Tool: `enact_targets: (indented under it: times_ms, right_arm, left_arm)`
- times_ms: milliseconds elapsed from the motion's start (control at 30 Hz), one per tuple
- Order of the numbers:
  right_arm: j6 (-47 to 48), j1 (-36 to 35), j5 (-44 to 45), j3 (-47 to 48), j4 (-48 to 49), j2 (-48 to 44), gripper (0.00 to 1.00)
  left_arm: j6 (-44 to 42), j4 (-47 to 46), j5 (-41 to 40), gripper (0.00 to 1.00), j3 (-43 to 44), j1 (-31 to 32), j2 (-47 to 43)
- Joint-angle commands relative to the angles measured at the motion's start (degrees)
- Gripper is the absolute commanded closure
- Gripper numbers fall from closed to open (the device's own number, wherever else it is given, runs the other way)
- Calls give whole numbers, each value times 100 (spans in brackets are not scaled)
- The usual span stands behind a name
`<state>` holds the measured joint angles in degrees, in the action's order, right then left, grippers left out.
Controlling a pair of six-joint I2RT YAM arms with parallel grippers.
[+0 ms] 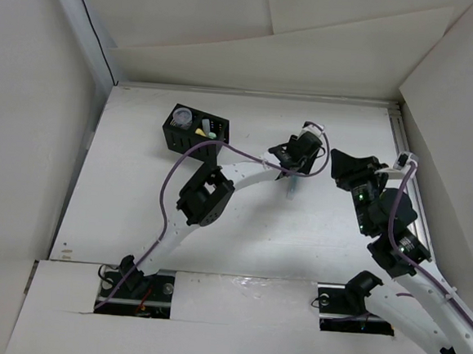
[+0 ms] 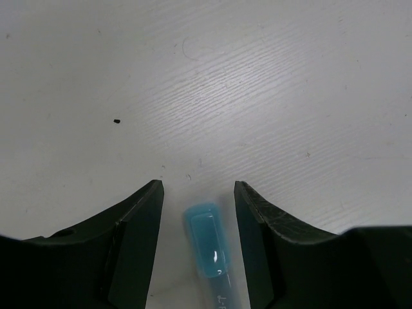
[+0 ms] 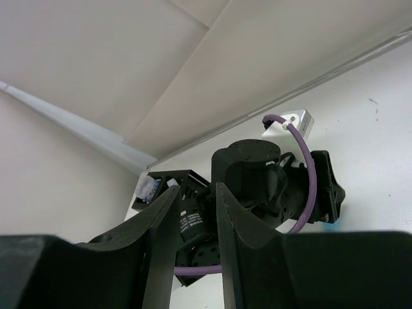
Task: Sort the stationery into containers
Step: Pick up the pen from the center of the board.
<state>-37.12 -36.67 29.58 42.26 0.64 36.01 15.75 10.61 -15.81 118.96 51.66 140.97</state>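
The left gripper (image 2: 198, 188) straddles a light blue stick (image 2: 207, 239) lying on the worktop (image 2: 257, 96), jaws apart and clear of it on both sides. An off-centre close could roll the stick away. The black organizer (image 1: 176, 138) stands well apart.

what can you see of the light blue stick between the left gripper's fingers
The light blue stick is glossy, see-through plastic with a rounded end and small print further down. It lies flat on the white table between the fingers of the open left gripper, a gap on each side; its near end is out of frame.
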Motion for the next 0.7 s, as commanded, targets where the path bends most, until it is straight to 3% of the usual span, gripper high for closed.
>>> enact_targets:
  times_ms: [0,400,667]
  right_arm:
    - [30,28,-67,72,234,46,65]
    - [30,28,-128,72,234,47,55]
    - [30,28,-128,72,234,47,55]
  left_arm:
    - [51,81,-27,55,163,11,-17]
    - [104,-165,-27,62,-874,64,-438]
    - [104,-165,-27,81,-760,64,-333]
